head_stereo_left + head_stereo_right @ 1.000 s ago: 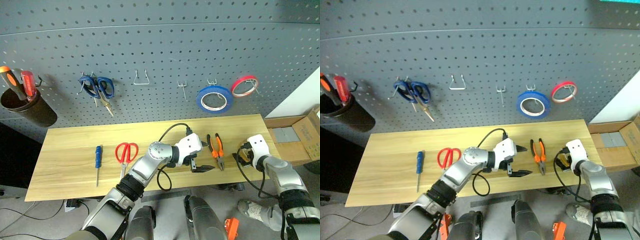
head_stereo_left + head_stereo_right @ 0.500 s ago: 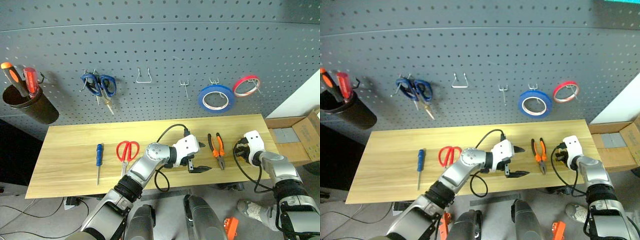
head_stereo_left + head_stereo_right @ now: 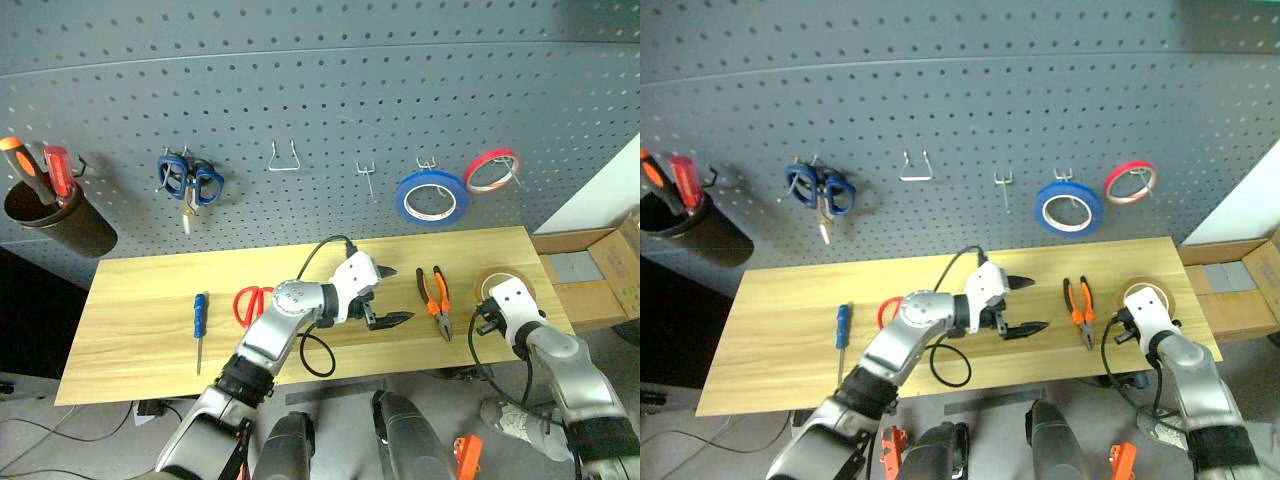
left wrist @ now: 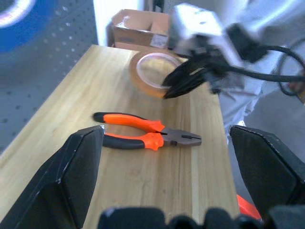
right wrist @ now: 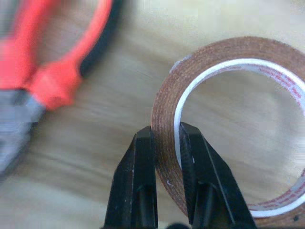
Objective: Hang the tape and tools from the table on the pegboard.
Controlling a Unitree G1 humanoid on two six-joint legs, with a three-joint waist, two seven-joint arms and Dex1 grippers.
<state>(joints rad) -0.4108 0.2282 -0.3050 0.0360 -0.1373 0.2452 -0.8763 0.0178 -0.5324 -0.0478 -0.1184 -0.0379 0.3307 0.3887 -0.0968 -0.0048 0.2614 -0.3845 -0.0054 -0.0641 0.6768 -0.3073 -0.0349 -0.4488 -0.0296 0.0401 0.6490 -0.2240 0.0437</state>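
blue roll, red roll, cardboard box

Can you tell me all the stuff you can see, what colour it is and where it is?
tape: 1, yellow-tan ring, right end of the table, pinched by the right claw
pliers: 1, orange and black, lying on the table left of the tape
red scissors: 1, red handles, on the table, partly behind the left arm
blue screwdriver: 1, blue handle, on the table's left part
table: 1, light wood, below the pegboard
pegboard: 1, dark grey, behind the table
blue scissors: 1, hanging on the pegboard
blue tape roll: 1, hanging on the pegboard
red tape roll: 1, hanging beside the blue one
cup: 1, dark, on the pegboard's left, holding two screwdrivers
cardboard box: 1, brown, right of the table
left claw: black, open, above the table
right claw: black, shut on the tape's wall
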